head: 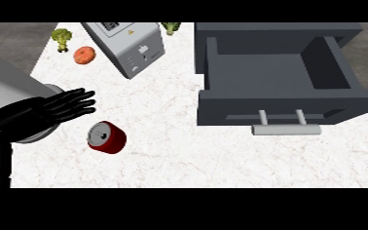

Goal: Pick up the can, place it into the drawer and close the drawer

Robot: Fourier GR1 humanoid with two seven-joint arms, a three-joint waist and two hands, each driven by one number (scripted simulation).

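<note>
A red can point(108, 137) with a silver top stands tilted on the white marble counter point(187, 161) at the lower left. My left hand point(63, 105) comes in from the left edge with its fingers straight and pointing right. It hovers just above and left of the can and holds nothing. A dark grey drawer point(237, 105) stands pulled open at the right, its inside bare. A light grey bar handle point(286, 129) sits on the drawer's front. My right hand does not show.
A grey box-like appliance point(129, 46) stands at the back, left of the drawer. An orange fruit point(84, 54) and a broccoli floret point(63, 38) lie at the back left. Another green vegetable point(171, 27) sits behind the appliance.
</note>
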